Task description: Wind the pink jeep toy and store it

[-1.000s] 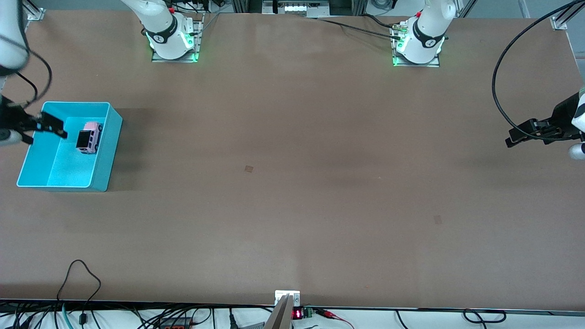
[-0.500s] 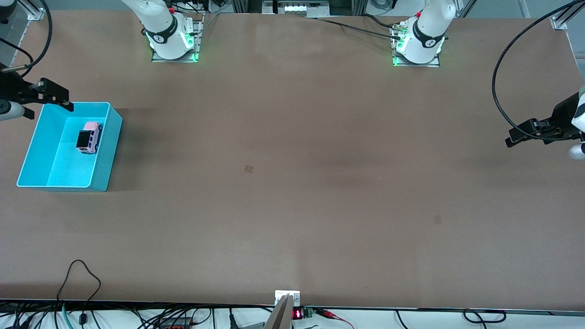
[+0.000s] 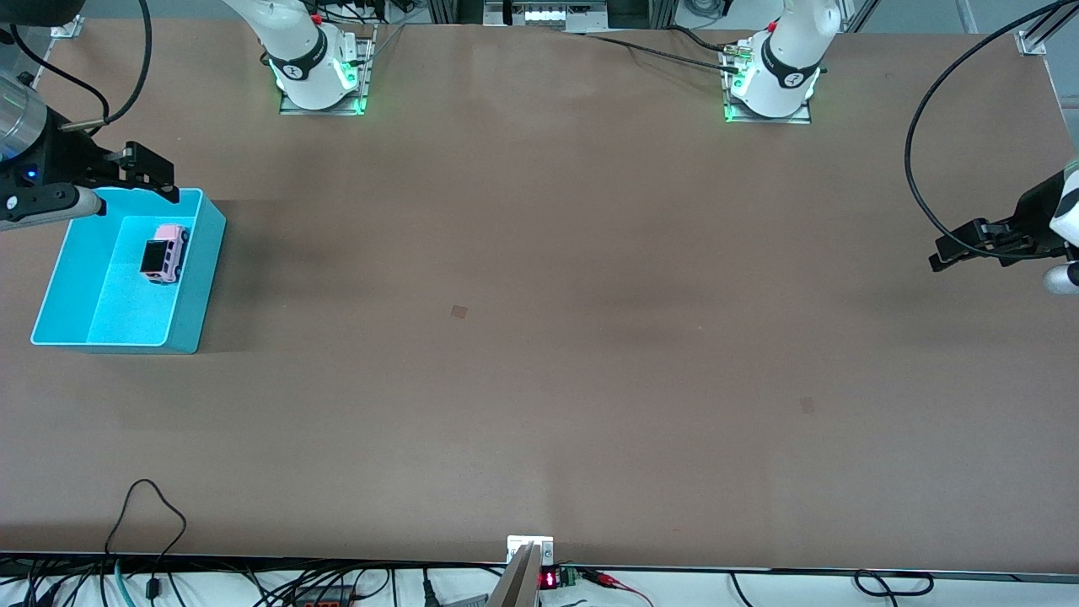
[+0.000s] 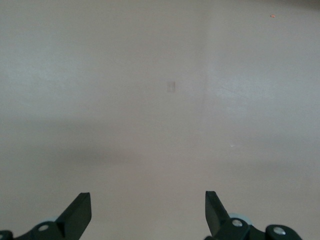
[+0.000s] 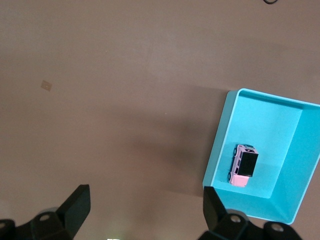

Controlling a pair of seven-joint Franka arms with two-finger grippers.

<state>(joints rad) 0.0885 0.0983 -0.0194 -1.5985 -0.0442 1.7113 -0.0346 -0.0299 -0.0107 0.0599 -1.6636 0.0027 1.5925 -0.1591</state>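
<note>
Table (image 3: 539,337) bare | pink jeep toy (image 3: 164,253) in bin (image 3: 198,278) | right pincer (image 3: 152,173) spread, empty — now risen clear | left pincer (image 3: 952,251) spread, waiting

front: high, facing bases | left wrist: down at table (image 4: 160,100) | right wrist: shares bin (image 5: 295,135) with front

The brown desk (image 3: 539,337) carries a cyan bin (image 3: 190,278) at the right arm's end, with the pink jeep toy (image 3: 164,253) inside it.

Wide brown table (image 3: 590,337) — cables (image 3: 143,514) trailing over its edge nearest the front camera.
</note>
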